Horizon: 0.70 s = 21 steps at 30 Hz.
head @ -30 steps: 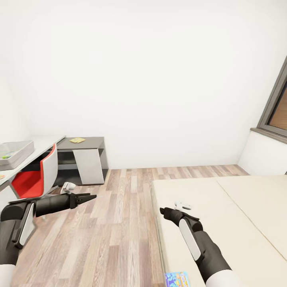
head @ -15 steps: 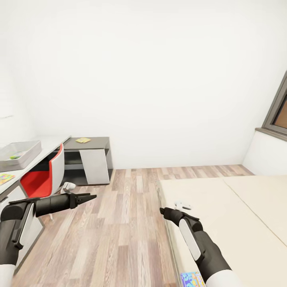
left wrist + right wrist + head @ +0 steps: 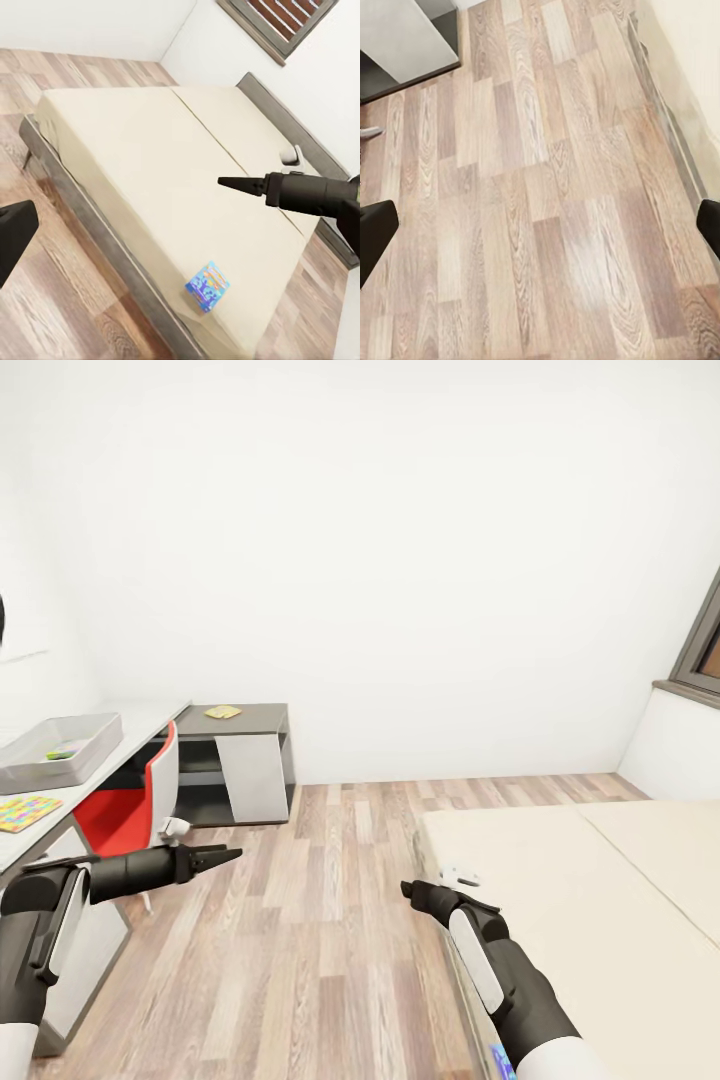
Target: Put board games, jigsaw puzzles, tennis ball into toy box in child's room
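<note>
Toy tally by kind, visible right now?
Board games: 1, small blue flat box on the beige bed
Jigsaw puzzles: 2, multicoloured square beside the light-grey toy box, yellowish square on the desk's far end
Other toys: 1, green toy inside the toy box
Total: 4

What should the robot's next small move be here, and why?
Probably keep moving left, away from the bed and toward the desk. The jigsaw puzzles lie there, both grippers are empty, and the toy box waits on the table.
</note>
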Motion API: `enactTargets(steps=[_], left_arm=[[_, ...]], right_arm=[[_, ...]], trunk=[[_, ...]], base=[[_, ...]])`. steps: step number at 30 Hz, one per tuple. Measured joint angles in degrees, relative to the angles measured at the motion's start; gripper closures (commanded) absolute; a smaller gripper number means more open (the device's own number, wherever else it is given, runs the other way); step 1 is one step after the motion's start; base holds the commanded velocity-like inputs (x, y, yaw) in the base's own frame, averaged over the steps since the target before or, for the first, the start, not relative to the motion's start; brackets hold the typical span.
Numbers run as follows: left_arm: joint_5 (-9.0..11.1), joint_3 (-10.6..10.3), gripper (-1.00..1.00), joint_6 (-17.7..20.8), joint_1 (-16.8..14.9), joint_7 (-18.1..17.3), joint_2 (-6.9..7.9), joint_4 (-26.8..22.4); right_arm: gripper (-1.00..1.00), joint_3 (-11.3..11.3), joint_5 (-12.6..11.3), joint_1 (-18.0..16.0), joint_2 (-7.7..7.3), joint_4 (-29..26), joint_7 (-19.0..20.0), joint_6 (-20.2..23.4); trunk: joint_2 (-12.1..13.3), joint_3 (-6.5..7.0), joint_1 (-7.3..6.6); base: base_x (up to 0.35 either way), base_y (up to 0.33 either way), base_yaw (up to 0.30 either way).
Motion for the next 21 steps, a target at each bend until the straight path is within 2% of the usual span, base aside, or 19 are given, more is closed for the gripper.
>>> enactTargets(steps=[11,16,21], left_arm=[[0.0,0.0,-1.0,0.0,0.0,0.0,0.0,0.0],[-0.01,0.0,-1.0,0.0,0.0,0.0,0.0,0.0],[0.03,-0.01,-1.0,0.0,-0.01,0.0,-0.01,0.02]], right_arm=[[-1.0,0.03,-0.14,0.0,0.0,-0.16,0.01,-0.08],[-1.0,0.09,-0.18,0.05,0.03,-0.39,0.03,-0.08],[-1.0,0.09,-0.24,0.05,0.03,-0.44,0.03,-0.01]], trunk=[[0.0,0.0,0.0],[0.0,0.0,-0.01],[0.0,-0.05,-0.01]], base=[[0.01,0.263,0.0],[0.102,0.254,-0.005],[0.144,0.226,-0.133]])
